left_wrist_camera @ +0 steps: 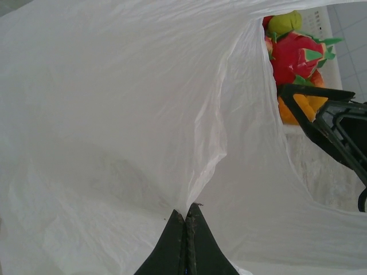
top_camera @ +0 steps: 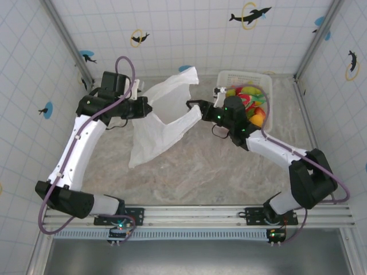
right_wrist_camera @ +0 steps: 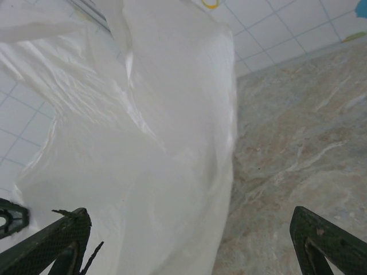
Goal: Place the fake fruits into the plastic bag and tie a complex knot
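In the upper centre the left gripper (left_wrist_camera: 186,212) pinches the plastic bag (top_camera: 157,123); the right gripper (right_wrist_camera: 189,220) beside it is wide open

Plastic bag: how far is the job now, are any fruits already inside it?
Done: nothing yet; the plastic bag looks empty. In hand: the left gripper pinches the bag, and the right gripper stands open beside a handle. Left: the fake fruits lie in the basket, and the knot is not tied.
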`<state>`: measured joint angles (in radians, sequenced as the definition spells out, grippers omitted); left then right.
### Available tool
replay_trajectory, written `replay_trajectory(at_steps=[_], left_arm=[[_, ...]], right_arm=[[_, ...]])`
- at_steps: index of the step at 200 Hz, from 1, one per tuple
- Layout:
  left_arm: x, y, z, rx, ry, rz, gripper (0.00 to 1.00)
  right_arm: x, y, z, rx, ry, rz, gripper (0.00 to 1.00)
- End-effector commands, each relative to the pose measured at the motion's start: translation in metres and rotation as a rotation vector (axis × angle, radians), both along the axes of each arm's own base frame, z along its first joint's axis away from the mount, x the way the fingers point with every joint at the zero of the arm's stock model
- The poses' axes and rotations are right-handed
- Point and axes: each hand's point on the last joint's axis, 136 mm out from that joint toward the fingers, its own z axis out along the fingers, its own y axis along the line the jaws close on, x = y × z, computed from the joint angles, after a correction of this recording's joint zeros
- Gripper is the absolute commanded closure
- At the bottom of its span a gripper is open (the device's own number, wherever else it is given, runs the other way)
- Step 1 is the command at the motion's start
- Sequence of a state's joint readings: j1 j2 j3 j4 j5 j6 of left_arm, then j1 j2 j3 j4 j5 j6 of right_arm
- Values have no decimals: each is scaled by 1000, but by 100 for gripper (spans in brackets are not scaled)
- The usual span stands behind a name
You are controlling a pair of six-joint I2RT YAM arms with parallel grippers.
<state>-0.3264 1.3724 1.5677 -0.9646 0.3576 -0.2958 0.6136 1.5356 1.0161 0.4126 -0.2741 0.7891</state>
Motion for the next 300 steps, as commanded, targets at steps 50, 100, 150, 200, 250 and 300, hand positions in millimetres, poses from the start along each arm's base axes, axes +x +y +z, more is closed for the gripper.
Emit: replay_trajectory(at_steps=[50,100,150,200,250,300], left_arm=[[18,4,17,12,-92,50,100],[41,32,31,118,-140,149,100],[52,55,36,162,-145,214,100],[33,18,32,37,-135,36,100],[12,12,16,30,-72,18,100],[8,10,9,28,-55,16,100]], right_arm=[[-21,4,-68,-177,212,11,50],[-40,-52,-105,-440,265,-61,96],[-61,-90,-136,-619,320,-39,96],[-59,-69,-93,-535,108,53,63],[-56,-120,-44,-725,-149,-62,20],[-103,-123,31,-667,-523,-8,0]])
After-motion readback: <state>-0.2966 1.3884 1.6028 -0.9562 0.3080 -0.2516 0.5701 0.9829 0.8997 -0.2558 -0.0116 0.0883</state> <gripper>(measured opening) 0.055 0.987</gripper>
